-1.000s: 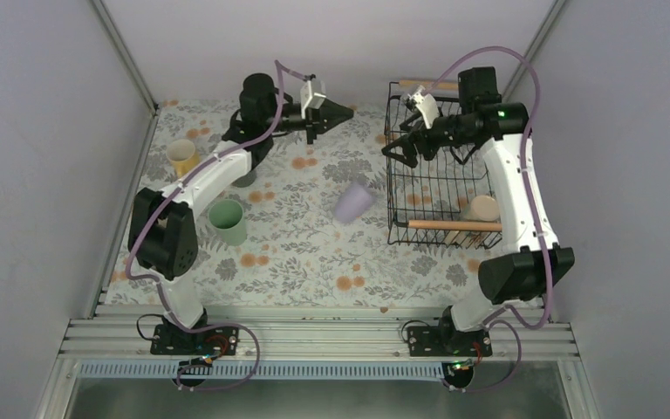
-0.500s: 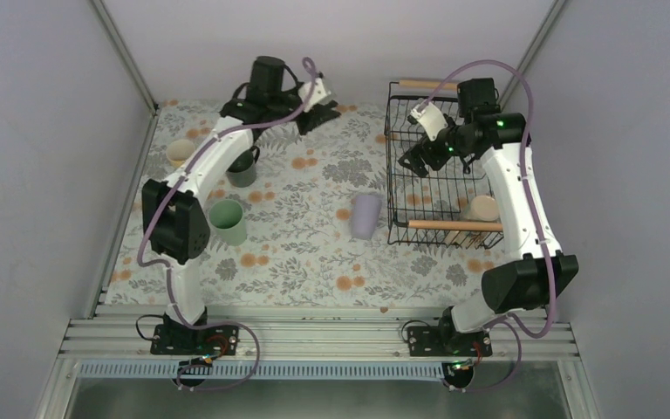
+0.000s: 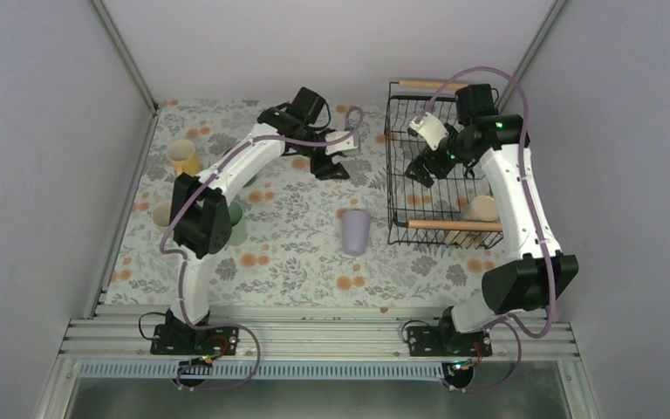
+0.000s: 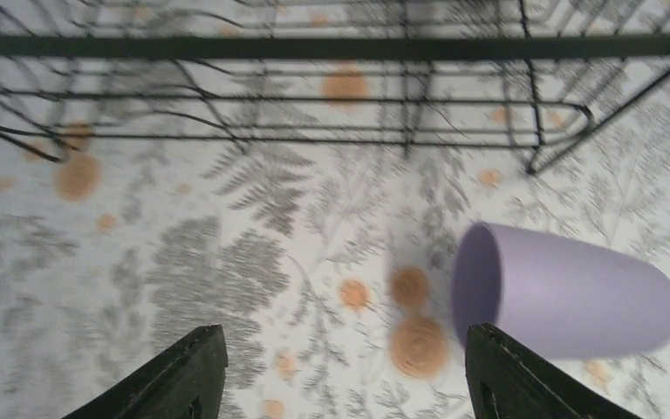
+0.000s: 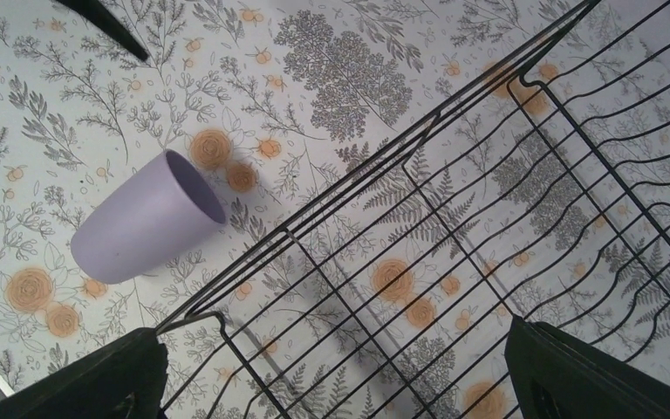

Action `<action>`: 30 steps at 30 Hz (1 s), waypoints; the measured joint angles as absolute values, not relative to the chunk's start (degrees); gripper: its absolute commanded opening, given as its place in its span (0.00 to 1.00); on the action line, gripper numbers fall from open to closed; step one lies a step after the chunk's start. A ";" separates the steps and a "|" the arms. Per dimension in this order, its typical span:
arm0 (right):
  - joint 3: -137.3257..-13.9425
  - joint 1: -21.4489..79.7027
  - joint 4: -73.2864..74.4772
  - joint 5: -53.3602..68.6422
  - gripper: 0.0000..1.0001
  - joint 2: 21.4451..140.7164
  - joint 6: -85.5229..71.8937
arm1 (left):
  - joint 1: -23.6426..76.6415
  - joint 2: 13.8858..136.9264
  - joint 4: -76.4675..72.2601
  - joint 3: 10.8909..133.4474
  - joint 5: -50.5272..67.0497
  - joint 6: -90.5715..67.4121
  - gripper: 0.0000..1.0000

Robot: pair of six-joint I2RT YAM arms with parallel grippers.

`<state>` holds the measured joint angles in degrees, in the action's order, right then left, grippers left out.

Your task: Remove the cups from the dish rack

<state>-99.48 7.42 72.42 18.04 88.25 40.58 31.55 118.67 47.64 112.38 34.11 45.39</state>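
Lavender cup (image 3: 355, 230), apparently tipped, lies just outside the dish rack (image 3: 445, 225) edge.

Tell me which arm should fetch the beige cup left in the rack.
Right. The right fingers hang open over the dish rack, where the beige cup sits. The left fingers are outside the rack, over the table near the lavender cup.

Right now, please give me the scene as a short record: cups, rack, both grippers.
lavender cup: on its side on the table, outside the dish rack
beige cup: inside the dish rack, at its near end
yellow cup: upright on the table, far left
left gripper: open, empty
right gripper: open, empty, above the dish rack
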 measured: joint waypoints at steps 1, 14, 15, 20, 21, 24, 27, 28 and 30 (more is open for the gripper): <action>-99.42 7.42 72.60 17.69 1.00 87.96 40.73 | 31.64 119.72 50.37 113.36 34.35 46.61 0.69; -95.37 7.42 73.36 17.15 1.00 86.08 41.91 | 35.86 136.05 75.18 118.89 37.91 62.98 0.66; -94.96 7.42 73.34 17.17 1.00 86.08 41.95 | 36.40 136.49 75.66 119.09 38.33 63.31 0.66; -93.36 7.42 73.32 17.52 1.00 86.08 42.00 | 37.82 140.11 77.10 125.56 40.95 63.40 0.64; -93.14 7.42 73.34 17.58 1.00 86.06 42.02 | 37.82 140.81 77.08 127.39 41.39 63.13 0.57; -92.09 7.42 73.23 17.74 1.00 85.78 42.02 | 37.65 141.27 76.55 129.80 43.24 62.41 0.12; -91.33 7.42 73.21 17.67 1.00 85.47 42.02 | 37.50 141.27 76.97 129.56 44.25 61.91 0.17; -91.31 7.42 73.30 17.67 1.00 85.45 42.02 | 37.52 141.29 77.03 129.38 44.25 61.69 0.20; -91.33 7.42 73.30 17.67 1.00 85.21 42.02 | 37.69 141.29 76.88 128.42 43.90 60.34 0.27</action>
<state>-91.33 7.42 73.30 17.67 85.21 42.02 37.69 141.29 76.88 128.42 43.90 60.34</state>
